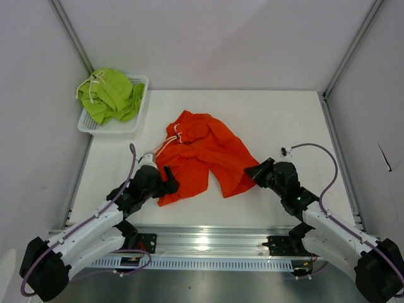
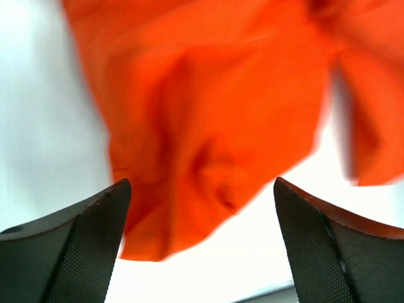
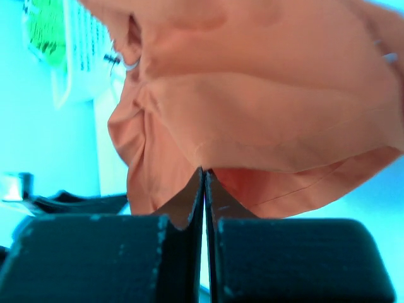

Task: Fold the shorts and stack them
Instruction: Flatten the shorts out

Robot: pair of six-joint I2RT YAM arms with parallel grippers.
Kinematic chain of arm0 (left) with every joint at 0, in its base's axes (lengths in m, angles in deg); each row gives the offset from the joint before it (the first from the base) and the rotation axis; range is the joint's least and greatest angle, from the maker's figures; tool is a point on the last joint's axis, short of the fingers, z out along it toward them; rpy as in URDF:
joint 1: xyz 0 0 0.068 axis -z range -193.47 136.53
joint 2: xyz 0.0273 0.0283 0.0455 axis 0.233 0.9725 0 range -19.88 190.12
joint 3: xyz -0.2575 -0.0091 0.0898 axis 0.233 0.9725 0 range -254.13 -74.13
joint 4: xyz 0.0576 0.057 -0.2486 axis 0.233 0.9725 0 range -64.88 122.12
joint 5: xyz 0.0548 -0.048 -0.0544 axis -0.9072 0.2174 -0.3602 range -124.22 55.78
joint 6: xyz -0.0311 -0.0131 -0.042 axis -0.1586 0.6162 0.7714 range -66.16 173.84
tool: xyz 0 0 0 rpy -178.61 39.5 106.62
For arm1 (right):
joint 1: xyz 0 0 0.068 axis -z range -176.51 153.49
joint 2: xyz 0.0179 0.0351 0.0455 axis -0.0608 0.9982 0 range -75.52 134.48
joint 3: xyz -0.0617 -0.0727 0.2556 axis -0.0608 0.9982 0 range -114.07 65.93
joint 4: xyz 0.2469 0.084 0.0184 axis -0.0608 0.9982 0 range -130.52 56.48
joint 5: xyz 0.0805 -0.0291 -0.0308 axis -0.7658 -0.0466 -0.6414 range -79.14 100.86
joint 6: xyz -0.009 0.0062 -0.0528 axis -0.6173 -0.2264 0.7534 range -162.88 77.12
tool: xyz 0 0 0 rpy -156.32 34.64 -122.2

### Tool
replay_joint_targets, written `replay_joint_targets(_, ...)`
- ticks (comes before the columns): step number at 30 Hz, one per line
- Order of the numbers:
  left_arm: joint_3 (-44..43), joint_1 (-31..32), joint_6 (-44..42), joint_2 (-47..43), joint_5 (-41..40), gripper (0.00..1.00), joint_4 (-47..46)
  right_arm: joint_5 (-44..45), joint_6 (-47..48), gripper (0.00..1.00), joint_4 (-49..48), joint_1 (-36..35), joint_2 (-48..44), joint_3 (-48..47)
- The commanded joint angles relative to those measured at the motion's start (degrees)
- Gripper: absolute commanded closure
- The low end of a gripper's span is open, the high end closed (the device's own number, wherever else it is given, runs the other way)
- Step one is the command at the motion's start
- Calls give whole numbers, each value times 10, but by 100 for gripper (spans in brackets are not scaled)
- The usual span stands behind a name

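The orange shorts (image 1: pixel 202 154) lie crumpled in the middle of the white table, white drawstring at their left edge. The lime green shorts (image 1: pixel 110 95) sit bunched in the white basket (image 1: pixel 134 125) at the back left. My left gripper (image 1: pixel 169 180) stands open at the orange shorts' near-left corner. In the left wrist view its fingers (image 2: pixel 95 233) are wide apart with the orange fabric (image 2: pixel 214 113) just ahead of them. My right gripper (image 1: pixel 257 172) is at the shorts' right hem. Its jaws (image 3: pixel 204 170) are shut, pinching the edge of the orange fabric (image 3: pixel 265 107).
The basket (image 3: pixel 82 57) with the green cloth (image 3: pixel 47 31) shows far off in the right wrist view. White walls and aluminium posts enclose the table on three sides. A metal rail (image 1: pixel 202 243) runs along the near edge between the arm bases.
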Motion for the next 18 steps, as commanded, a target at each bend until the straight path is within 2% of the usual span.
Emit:
replay_joint_targets(1,-75,35,-18,-26,-36,4,47,-86,24,100,1,-10,-4,-13)
replay_joint_targets(3,-91,77,-20,-26,-46,1,43,-86,24,100,5,-28,-2,-30)
replay_joint_targets(7,-105,156,-46,14,-51,1,-44,-85,19,100,7,-53,13,-59)
replay_joint_targets(11,-114,247,-72,108,-58,1,-141,-98,13,100,2,-70,51,-88)
replay_joint_targets(14,-133,258,-60,156,-69,1,-169,-95,13,100,5,-90,62,-105)
replay_joint_targets(18,-179,250,-27,203,-98,1,-152,-77,11,100,15,-111,58,-101)
